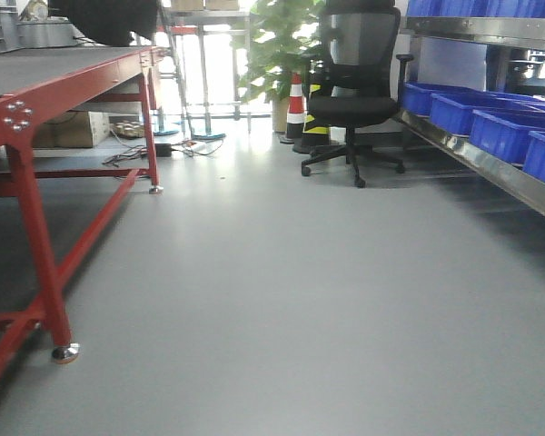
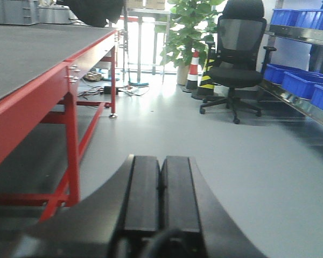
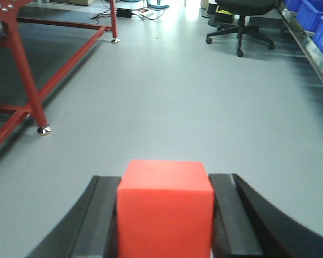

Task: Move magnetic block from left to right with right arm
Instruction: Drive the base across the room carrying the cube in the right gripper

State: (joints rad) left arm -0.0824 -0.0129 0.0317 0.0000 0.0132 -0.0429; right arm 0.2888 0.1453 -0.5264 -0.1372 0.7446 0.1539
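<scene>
Closest, the magnetic block is sitting clamped in the right gripper's jaws, gripped squarely, likely for carrying rightward, over the floor — the left gripper's jaws are resting together, empty.

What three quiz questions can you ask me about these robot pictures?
1. True or false: the left gripper is shut with nothing in it.
2. What is the right gripper holding? A) a small matte bright-red cube B) a green ball C) nothing
3. What colour are the plastic bins on the metal shelf?

Key: 1 true; 2 A; 3 blue.
</scene>
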